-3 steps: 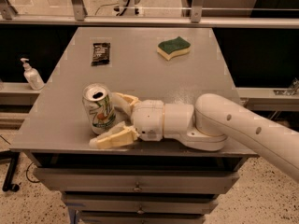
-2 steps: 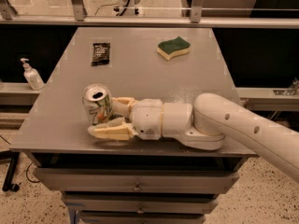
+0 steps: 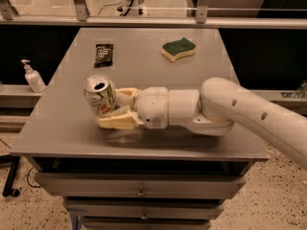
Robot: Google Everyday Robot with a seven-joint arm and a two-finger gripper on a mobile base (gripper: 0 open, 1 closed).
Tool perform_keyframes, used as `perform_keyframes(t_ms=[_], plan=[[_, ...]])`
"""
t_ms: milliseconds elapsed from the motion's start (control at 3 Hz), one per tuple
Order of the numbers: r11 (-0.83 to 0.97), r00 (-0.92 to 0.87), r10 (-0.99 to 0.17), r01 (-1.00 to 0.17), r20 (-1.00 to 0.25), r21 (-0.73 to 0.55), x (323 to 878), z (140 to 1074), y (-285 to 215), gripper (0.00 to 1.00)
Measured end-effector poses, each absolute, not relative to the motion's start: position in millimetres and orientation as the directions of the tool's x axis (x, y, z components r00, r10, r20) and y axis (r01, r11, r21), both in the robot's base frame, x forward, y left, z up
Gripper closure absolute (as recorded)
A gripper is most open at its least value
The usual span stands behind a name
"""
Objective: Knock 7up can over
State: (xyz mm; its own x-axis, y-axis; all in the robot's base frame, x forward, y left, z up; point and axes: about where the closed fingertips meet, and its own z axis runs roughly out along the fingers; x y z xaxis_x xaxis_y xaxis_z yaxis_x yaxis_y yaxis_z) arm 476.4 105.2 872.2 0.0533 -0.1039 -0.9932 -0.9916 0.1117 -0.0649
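**Position.** The can (image 3: 100, 96) is near the front left corner of the table (image 3: 57, 128). It is tilted off upright, with its open top leaning toward the left edge. The gripper (image 3: 110, 108) lies low over the table and reaches in from the right. Its fingers (image 3: 117, 122) are clamped on the can's lower body, one on the far side and one on the near side.

**Procedure.** We judge that the wrist should roll or sweep leftward until the can's side meets the table. The jaws should then release so that the can lies free. The motion should be low and short, because the front edge is near and a round can may roll once it is down. The sponge (image 3: 178, 49) and the packet (image 3: 103, 55) lie well apart at the back and need no allowance.

**Limits of view.** The near finger hides the can's base, so we cannot tell whether it touches the table. The can partly masks the far finger's contact. The arm (image 3: 230, 109) is cut off at the right edge. We cannot read the label print.
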Motion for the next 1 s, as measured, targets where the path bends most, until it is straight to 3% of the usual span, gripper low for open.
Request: perform_keyframes(t_ms=[333, 1000], plan=[[0.094, 0.041, -0.148, -0.994, -0.988, -0.056, 499, 896, 87, 1.0], [0.068, -0.08, -0.332, -0.996, -0.94, 0.06, 523, 930, 35, 1.0]])
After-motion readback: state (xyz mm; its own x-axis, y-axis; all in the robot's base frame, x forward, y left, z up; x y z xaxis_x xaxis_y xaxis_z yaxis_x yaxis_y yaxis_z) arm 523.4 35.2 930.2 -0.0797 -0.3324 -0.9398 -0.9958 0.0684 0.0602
